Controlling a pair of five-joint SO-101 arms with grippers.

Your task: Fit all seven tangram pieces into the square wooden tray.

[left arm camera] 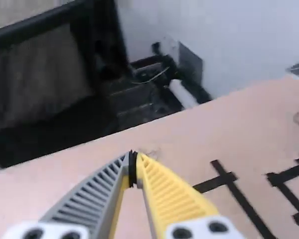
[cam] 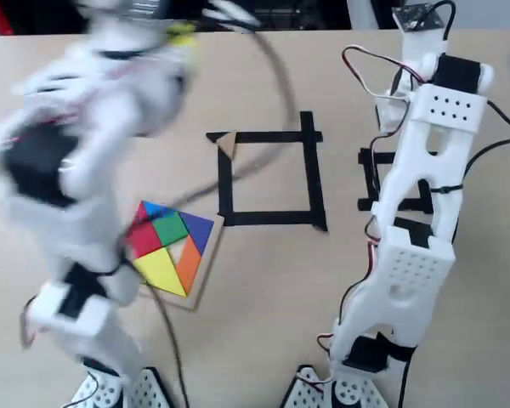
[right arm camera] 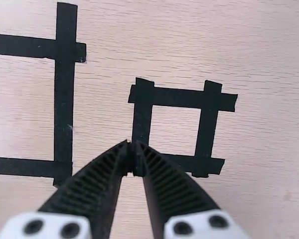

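On the table (cam: 263, 323) our wooden tray (cam: 208, 268) lies at seven o'clock from the taped square (cam: 272, 218); its coloured pieces (cam: 170, 229) look packed, so we judge it nearly done; the left gripper (left arm camera: 133, 169) and the right gripper (right arm camera: 134, 159) are pinched closed on nothing, the left arm moving, the right one still.

Bright, even overhead light washes the pale wooden table (cam: 272, 280) with only a thin soft shadow along the square wooden tray (cam: 210, 262), the white left arm (cam: 76, 161) is heavily blurred, and the dark shelving (left arm camera: 55, 94) beyond the table sits dim.
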